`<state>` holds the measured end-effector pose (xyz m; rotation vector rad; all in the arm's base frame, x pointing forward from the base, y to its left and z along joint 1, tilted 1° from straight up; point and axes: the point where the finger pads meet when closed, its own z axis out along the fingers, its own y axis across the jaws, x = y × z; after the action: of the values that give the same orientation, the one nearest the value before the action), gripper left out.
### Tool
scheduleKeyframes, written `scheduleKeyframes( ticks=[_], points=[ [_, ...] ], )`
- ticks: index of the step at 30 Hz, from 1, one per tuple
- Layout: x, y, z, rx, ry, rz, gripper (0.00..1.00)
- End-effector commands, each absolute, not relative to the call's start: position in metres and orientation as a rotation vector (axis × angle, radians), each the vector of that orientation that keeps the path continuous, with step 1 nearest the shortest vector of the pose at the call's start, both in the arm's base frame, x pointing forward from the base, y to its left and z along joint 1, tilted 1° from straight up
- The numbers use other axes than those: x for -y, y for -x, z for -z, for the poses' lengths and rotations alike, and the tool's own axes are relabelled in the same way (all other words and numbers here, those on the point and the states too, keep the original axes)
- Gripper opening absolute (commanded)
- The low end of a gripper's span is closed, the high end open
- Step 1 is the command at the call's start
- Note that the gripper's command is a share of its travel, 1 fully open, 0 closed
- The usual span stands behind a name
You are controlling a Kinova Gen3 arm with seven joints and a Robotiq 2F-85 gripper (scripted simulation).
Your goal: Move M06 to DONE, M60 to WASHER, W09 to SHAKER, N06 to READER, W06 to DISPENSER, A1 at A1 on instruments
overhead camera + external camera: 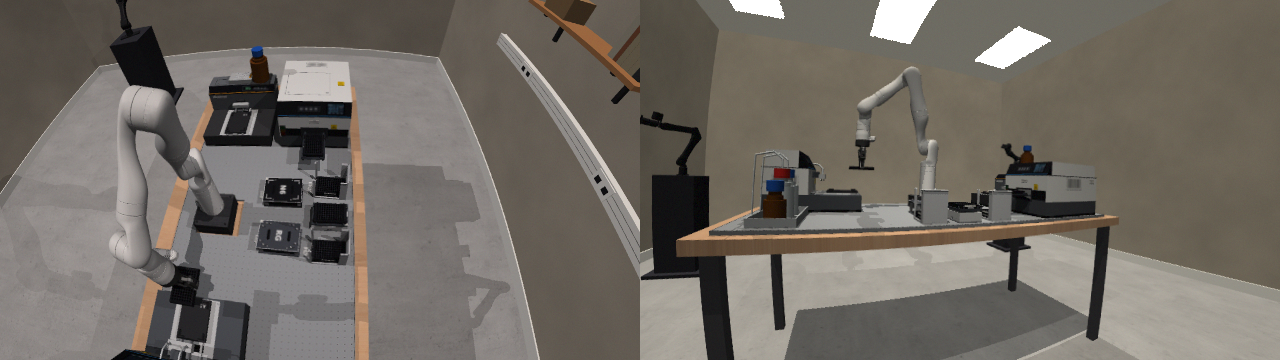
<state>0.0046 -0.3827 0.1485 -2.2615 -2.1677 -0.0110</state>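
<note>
My gripper (183, 286) is shut on a black well plate (182, 296) and holds it flat in the air. In the side view the gripper (861, 162) and the plate (861, 168) hang well above the deck, just right of the instrument at the table's near-left end (196, 325). That instrument's nest (194, 322) looks dark. I cannot read the held plate's label. Other black plates sit on the reader drawer (313, 145), on the middle station (328, 214) and in two racks (328, 186) (327, 250).
Two flat nests, N6 (283, 191) and RG (278, 236), lie mid-deck. The arm's base (216, 215) stands left of them. A brown bottle (259, 65) tops the back-left instrument. Bottles in a tray (775, 202) stand at the near-left corner.
</note>
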Motion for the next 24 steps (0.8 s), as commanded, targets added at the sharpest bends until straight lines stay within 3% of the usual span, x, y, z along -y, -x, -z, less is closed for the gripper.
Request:
scheduleKeyframes(
  ticks=[1,24],
  points=[
    [0.368,-0.005,-0.149,2.168,2.263,0.008,0.94],
    [0.303,-0.019,-0.150,2.168,2.263,0.008,0.94]
  ],
)
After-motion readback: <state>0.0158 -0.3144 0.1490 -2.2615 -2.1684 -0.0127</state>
